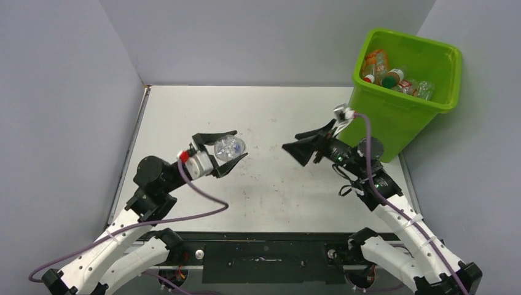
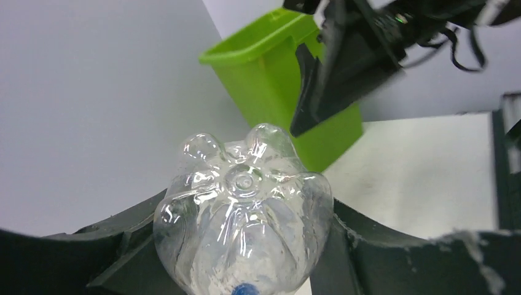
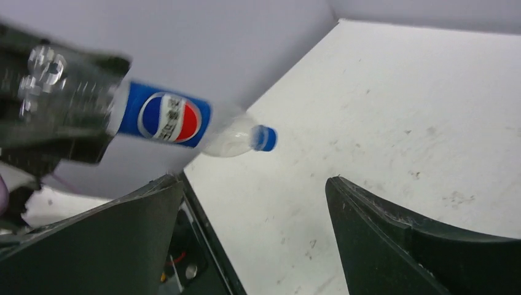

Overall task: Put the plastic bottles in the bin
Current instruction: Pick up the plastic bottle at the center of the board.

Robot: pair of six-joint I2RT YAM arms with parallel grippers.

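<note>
A clear plastic bottle (image 1: 230, 148) with a blue label and a blue cap is gripped in my left gripper (image 1: 224, 150), lifted over the left middle of the table. In the left wrist view its lobed base (image 2: 246, 209) fills the space between the fingers. The right wrist view shows the same bottle (image 3: 166, 118) from the side, cap pointing right. My right gripper (image 1: 298, 142) hangs open and empty to the right of it, jaws facing the bottle, just left of the lime-green bin (image 1: 399, 117). Several bottles (image 1: 393, 77) lie inside the bin.
The white table (image 1: 276, 190) is enclosed by grey walls on the left, back and right. The bin (image 2: 270, 80) stands at the far right corner. A black rail runs along the table's near edge. Purple cables trail from both arms.
</note>
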